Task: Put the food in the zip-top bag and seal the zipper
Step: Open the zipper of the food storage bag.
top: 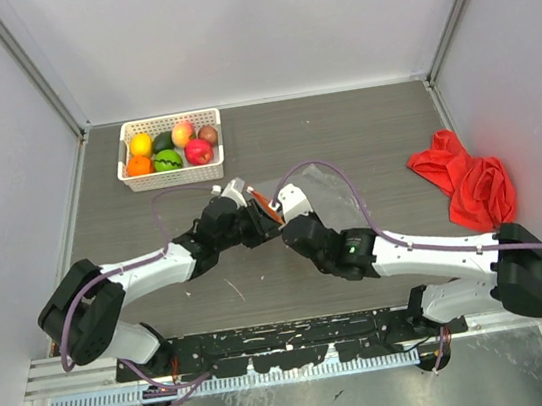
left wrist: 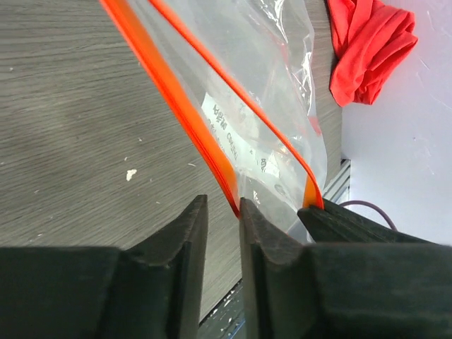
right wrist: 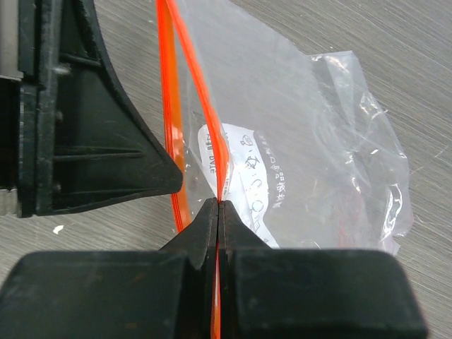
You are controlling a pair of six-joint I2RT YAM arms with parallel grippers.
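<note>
Now | right hand pinches zipper (right wrist: 169,106) | fruits (top: 169,149) in basket (top: 137,181)

Print on the bag — not legible

The zip-top bag (right wrist: 282,141) carries a white label (right wrist: 244,176) with small dark characters, seen through the clear plastic in both wrist views — they are too small and blurred to read. No other writing, brand, number or sign can be read in any view.
</note>
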